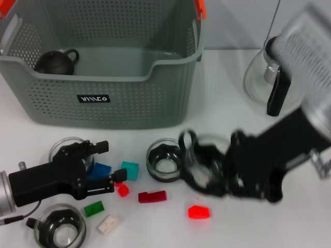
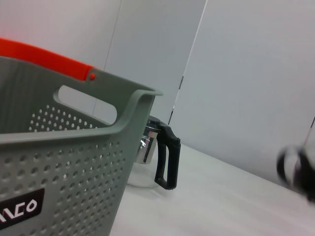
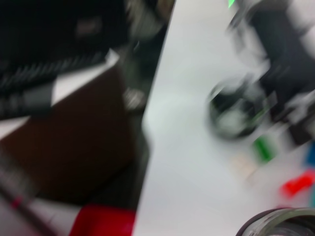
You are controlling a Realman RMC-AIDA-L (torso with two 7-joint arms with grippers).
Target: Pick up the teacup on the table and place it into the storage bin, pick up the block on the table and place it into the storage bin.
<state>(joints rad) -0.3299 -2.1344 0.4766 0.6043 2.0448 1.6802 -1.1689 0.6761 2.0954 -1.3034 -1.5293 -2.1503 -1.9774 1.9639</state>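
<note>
A: Nearest the robot, head view?
B: Glass teacup (image 1: 60,232) at the near left edge of the white table (image 1: 227,103), black insert inside. Beside it a white block (image 1: 109,224) and a green block (image 1: 93,208).

A: Left gripper?
B: Left gripper (image 1: 105,165) lay low over the table, fingers spread, holding nothing. A blue block (image 1: 101,170) sat on the table below the fingers. Small red block (image 1: 123,190) just past the near fingertip. Second teacup (image 1: 68,150) partly hidden behind the gripper body.

A: Right side?
B: Right gripper (image 1: 194,161) was motion-blurred. Its fingers were around a blurred clear glass teacup (image 1: 209,155); looked clamped on it. A bright red block (image 1: 198,212) lay on the table nearer the robot than the gripper.

A: Middle of the table?
B: Dark red block (image 1: 152,196), teal block (image 1: 130,170), then another teacup (image 1: 165,160) just left of the right gripper.

A: Farther back?
B: Storage bin (image 1: 134,98) at the far left, black label facing the robot, orange clips on the rim. A dark teapot (image 1: 56,62) sat in its left corner. No block visible inside. Glass pitcher (image 1: 266,77) with black handle stood right of the bin, well apart from it.

A: Wrist views?
B: Left wrist showed the bin wall (image 2: 74,162) and the pitcher (image 2: 160,160) beyond it. Right wrist too blurred to use.
</note>
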